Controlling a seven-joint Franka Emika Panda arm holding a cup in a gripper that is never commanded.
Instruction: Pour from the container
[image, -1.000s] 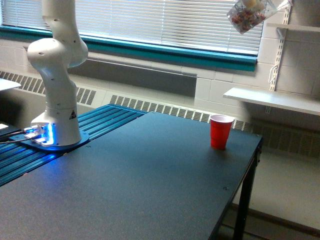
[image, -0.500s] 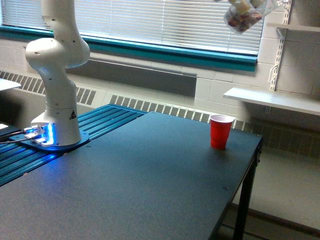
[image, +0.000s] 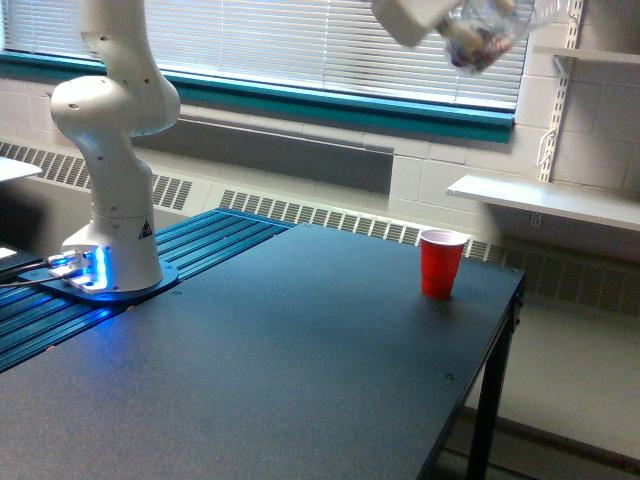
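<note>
Gripper (image: 452, 14) now in view, container (image: 482, 38) shifted left (tilted)

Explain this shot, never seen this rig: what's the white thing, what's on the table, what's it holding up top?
There is one current picture, taken by a fixed camera off the arm. The white jointed column on the exterior view's left is a robot arm; its base, lit blue, sits on a ribbed blue mat beside the dark table. The arm leaves the frame at the top and comes back in at the upper right, where its white end piece shows. There it carries a clear cup with small multicoloured bits inside, tilted, high above the table. The gripper's fingers are not clearly visible, so I cannot tell how they close. The only thing on the table is a red cup, upright, near the far right edge, roughly below the clear cup.
</note>
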